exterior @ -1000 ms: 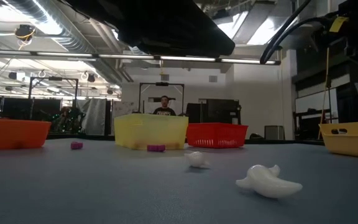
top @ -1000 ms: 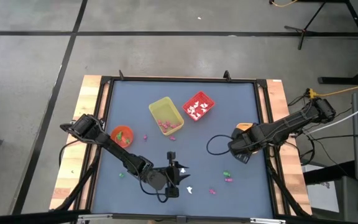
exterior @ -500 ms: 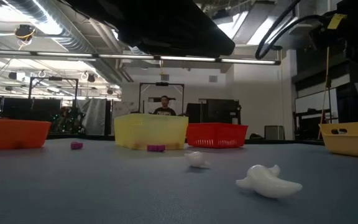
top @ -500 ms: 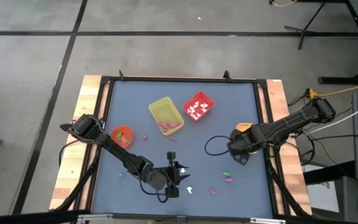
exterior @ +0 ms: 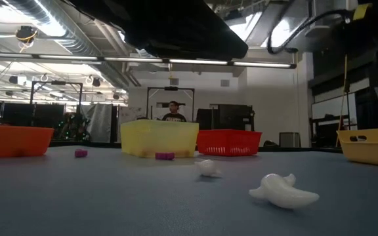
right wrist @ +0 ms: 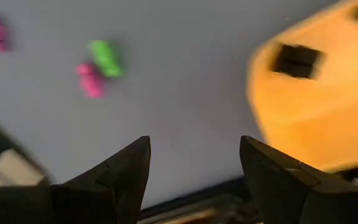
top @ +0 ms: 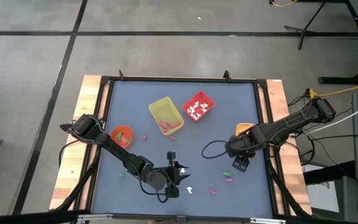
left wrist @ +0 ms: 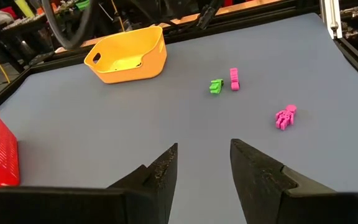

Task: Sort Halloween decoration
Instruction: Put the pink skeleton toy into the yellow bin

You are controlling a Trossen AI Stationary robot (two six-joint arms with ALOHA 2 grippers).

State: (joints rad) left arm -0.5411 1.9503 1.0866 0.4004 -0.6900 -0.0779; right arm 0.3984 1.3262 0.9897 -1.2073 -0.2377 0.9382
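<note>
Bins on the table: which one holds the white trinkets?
The red bin, right of the yellow bin; white pieces show inside it, while the yellow one holds pink.

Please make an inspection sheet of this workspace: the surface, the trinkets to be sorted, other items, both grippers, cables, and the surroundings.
Surface: blue-grey table in a black frame.
Job's things: loose trinkets on the mat: a green trinket beside a pink trinket, a pink figure, white pieces; more lie in the yellow bin and the red bin.
Other sorting bins: orange bowl, orange tray.
Grippers: left gripper open, empty, near the front edge; right gripper open, empty, beside the orange tray.
Cables: black loop at the right arm.
Surroundings: a person far behind the table.
</note>
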